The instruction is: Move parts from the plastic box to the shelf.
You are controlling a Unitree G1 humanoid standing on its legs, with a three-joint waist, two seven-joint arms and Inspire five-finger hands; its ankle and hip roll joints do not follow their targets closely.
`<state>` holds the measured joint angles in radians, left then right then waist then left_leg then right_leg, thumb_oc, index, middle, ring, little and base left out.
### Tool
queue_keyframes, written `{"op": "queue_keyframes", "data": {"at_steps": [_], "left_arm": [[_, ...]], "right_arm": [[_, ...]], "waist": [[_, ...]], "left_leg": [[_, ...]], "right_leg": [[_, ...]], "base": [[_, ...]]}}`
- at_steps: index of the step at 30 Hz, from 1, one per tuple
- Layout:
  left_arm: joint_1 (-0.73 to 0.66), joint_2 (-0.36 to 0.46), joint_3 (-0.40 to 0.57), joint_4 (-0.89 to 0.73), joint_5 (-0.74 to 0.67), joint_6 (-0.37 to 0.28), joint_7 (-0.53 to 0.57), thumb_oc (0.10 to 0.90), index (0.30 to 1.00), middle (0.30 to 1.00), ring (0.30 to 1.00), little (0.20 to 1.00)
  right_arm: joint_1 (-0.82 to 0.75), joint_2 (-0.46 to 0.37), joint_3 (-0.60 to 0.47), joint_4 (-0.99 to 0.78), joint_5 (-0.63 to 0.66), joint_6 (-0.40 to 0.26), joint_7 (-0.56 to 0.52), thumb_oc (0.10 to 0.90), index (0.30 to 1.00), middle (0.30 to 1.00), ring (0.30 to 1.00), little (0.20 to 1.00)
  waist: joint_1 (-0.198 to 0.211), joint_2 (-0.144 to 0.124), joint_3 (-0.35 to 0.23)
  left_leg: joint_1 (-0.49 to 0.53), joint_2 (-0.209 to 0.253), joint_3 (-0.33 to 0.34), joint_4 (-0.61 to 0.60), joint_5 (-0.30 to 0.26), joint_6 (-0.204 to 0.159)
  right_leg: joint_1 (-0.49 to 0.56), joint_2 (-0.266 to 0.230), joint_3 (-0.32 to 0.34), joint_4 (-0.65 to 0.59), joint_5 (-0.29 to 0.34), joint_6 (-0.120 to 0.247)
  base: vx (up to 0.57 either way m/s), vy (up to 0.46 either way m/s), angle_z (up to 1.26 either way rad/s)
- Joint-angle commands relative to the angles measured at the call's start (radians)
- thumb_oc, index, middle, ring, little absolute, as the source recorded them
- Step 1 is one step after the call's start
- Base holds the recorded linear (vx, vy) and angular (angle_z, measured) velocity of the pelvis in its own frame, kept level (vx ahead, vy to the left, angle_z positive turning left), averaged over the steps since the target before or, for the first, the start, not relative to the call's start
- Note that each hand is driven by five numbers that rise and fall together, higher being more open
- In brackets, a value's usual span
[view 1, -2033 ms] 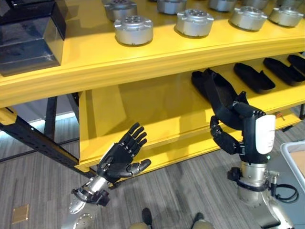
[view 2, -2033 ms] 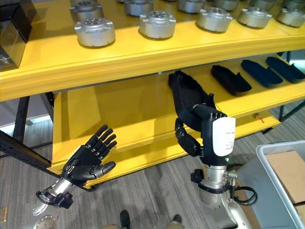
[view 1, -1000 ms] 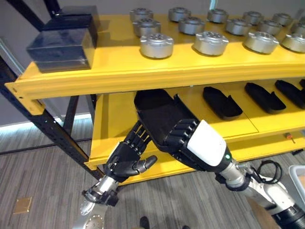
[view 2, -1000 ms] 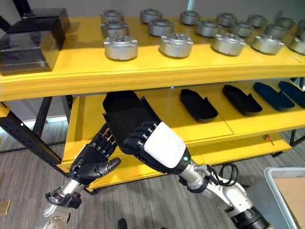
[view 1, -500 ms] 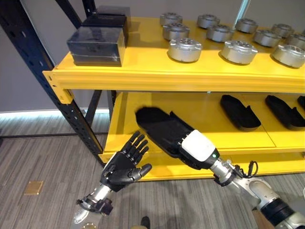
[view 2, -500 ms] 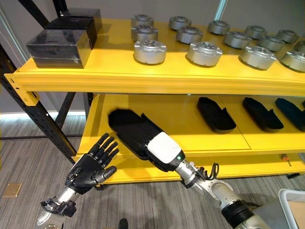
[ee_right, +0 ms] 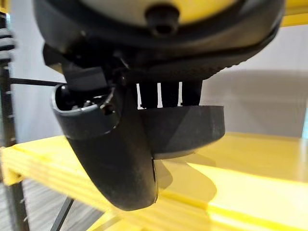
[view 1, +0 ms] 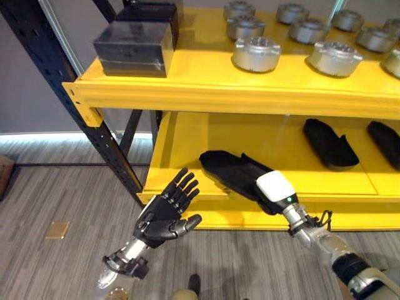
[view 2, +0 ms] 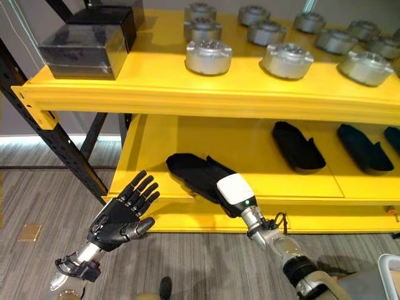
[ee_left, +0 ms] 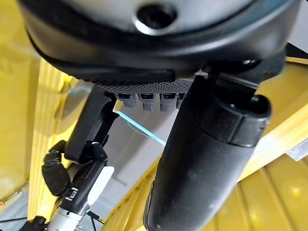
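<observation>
A dark boxy case (view 1: 134, 42) sits at the left end of the upper level, with a second dark box (view 1: 153, 10) just behind it. A black steel upright (view 1: 59, 69) with a row of holes runs slantwise down the left side, and a thinner black brace (view 1: 128, 134) crosses beneath the upper level. The floor (view 1: 56, 194) is grey wood-look plank. A small tan square plate (view 1: 57, 230) is set in the floor, well apart from the upright's foot.
</observation>
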<state>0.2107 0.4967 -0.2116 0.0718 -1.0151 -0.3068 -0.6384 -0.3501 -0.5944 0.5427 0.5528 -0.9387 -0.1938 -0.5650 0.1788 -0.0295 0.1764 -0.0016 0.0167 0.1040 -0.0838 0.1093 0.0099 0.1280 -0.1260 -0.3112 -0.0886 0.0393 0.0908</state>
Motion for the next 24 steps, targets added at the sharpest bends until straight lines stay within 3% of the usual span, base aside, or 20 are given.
{"op": "queue_keyframes", "data": {"at_steps": [1,13,19,24], "left_arm": [[-0.124,0.009,-0.02,-0.079,-0.022,-0.052,-0.033,0.9,1.0,1.0,1.0,1.0],[-0.15,0.005,-0.049,-0.08,-0.016,-0.021,-0.01,0.9,1.0,1.0,1.0,1.0],[-0.168,0.005,-0.06,-0.083,-0.022,-0.022,0.001,0.9,1.0,1.0,1.0,1.0],[-0.193,0.003,-0.071,-0.072,-0.03,-0.026,0.009,0.9,1.0,1.0,1.0,1.0]], "right_arm": [[-0.183,-0.019,-0.007,-0.019,0.084,0.05,-0.098,0.4,0.3,0.3,0.3,0.3],[-0.277,0.039,-0.05,0.201,0.296,0.22,-0.108,0.4,0.3,0.3,0.3,0.3],[-0.324,0.065,-0.072,0.256,0.385,0.255,-0.098,0.4,0.3,0.3,0.3,0.3],[-0.383,0.079,-0.073,0.282,0.404,0.241,-0.073,0.4,0.3,0.3,0.3,0.3]], "waist": [[0.03,0.004,-0.006],[0.041,0.038,0.019],[0.043,0.054,0.039],[0.045,0.071,0.062]], "left_leg": [[0.085,0.063,0.059,0.016,-0.13,-0.04],[0.068,0.068,0.044,0.036,-0.124,-0.051],[0.056,0.065,0.037,0.04,-0.122,-0.052],[0.035,0.06,0.027,0.053,-0.118,-0.053]], "right_leg": [[-0.012,0.004,-0.033,0.02,-0.029,-0.006],[-0.024,0.005,-0.031,0.041,-0.039,-0.018],[-0.035,0.001,-0.031,0.048,-0.04,-0.021],[-0.056,-0.003,-0.028,0.064,-0.043,-0.026]], "base": [[0.05,-0.042,0.0],[0.02,-0.014,0.01],[0.0,0.0,0.0],[-0.02,0.016,-0.03]]}}
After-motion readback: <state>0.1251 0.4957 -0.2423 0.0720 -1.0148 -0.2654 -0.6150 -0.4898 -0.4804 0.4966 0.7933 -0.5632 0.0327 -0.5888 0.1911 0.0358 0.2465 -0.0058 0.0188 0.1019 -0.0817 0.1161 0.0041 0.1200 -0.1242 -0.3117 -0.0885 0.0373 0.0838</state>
